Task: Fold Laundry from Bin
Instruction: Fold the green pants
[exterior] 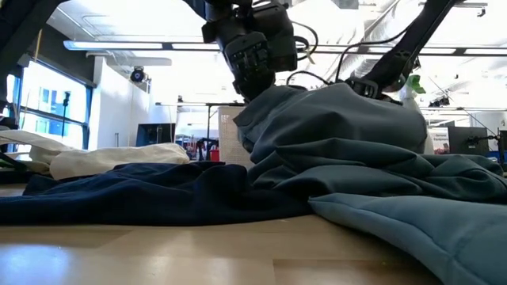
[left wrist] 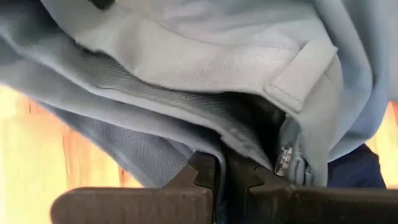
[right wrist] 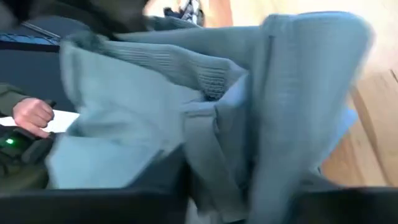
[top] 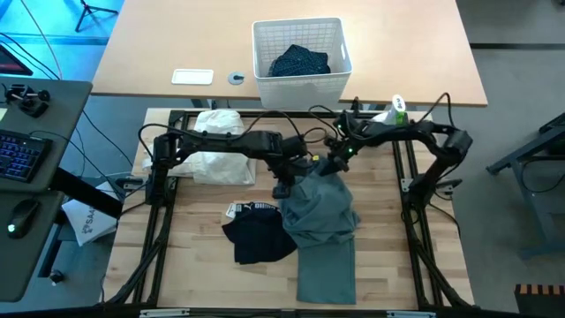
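Your left gripper (top: 284,184) is clamped on the grey-green trousers (top: 325,231) at frame centre — their length runs toward the bottom edge. Right gripper (top: 335,163) sits just right of it — can't tell its jaw state.

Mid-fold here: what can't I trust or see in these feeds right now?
- Right hand: the right wrist view is blurred and filled by the grey-green trousers, so its grip cannot be judged.
- Bin contents: in the high view only a dark dotted piece shows, too small to identify.
- Black piece: partly under the trousers.
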Action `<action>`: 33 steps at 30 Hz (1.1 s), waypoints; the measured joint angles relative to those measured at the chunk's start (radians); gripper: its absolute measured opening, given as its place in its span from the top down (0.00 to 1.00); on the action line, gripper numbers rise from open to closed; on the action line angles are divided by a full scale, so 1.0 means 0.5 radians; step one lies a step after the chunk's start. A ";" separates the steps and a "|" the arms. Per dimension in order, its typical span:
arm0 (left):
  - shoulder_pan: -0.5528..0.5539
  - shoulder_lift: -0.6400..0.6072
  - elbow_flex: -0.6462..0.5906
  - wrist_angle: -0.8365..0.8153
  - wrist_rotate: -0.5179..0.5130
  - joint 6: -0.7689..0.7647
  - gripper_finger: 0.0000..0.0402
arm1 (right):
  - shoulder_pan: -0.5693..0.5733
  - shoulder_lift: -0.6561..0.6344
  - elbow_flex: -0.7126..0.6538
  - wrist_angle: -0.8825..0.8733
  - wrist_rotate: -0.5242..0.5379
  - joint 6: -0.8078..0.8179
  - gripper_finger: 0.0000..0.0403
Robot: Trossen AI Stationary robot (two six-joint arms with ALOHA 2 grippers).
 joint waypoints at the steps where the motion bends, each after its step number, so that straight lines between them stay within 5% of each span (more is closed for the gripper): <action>1: 0.008 -0.007 0.000 -0.022 -0.007 -0.005 1.00 | 0.012 -0.031 0.000 0.000 -0.001 0.025 0.72; 4: 0.027 -0.044 -0.001 -0.067 -0.101 -0.058 1.00 | 0.046 -0.203 0.000 -0.031 0.029 0.057 0.94; 10: 0.093 -0.218 -0.001 -0.136 -0.276 -0.093 0.97 | 0.084 -0.764 -0.002 -0.058 0.402 0.358 0.93; 18: 0.267 -0.686 0.003 -0.137 -0.387 -0.111 0.71 | 0.110 -1.421 0.154 -0.055 0.594 0.607 0.96; 26: 0.353 -1.072 -0.003 -0.113 -0.412 -0.042 0.48 | 0.125 -1.484 0.341 -0.049 0.607 0.609 0.98; 33: 0.372 -1.081 -0.002 -0.084 -0.400 -0.123 0.37 | 0.188 -1.402 0.340 -0.055 0.655 0.616 0.98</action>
